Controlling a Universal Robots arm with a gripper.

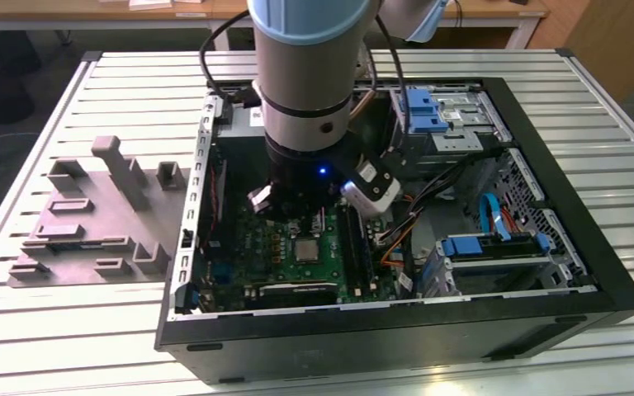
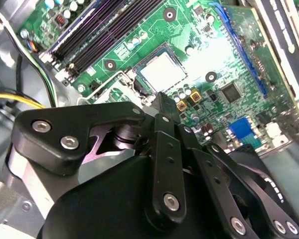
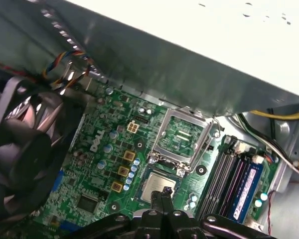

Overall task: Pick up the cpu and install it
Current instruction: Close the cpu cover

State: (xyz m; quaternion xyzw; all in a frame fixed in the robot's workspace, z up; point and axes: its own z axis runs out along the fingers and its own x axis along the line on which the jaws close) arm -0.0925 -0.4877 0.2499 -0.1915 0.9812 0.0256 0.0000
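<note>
Cpu (image 2: 163, 70) sits flat in the socket on the green motherboard (image 2: 217, 47), pale metal top up; also seen in the first wrist view (image 3: 158, 187) and, small, in the exterior view (image 1: 305, 252). Gripper (image 2: 162, 102) hangs just above it inside the open pc case (image 1: 581, 247), jaws together, tips meeting over the chip's near edge, holding nothing. Can't tell if tips touch the chip. Socket frame (image 3: 182, 137) is flipped up, open, just beside the cpu. Ram sticks (image 3: 236, 181) lie near the socket w/ a black fan (image 3: 25, 149) on the opposite side. Grey plastic fixture (image 1: 96, 223) stands on the slatted table (image 1: 614, 132), at the exterior view's left, right beside the case.
</note>
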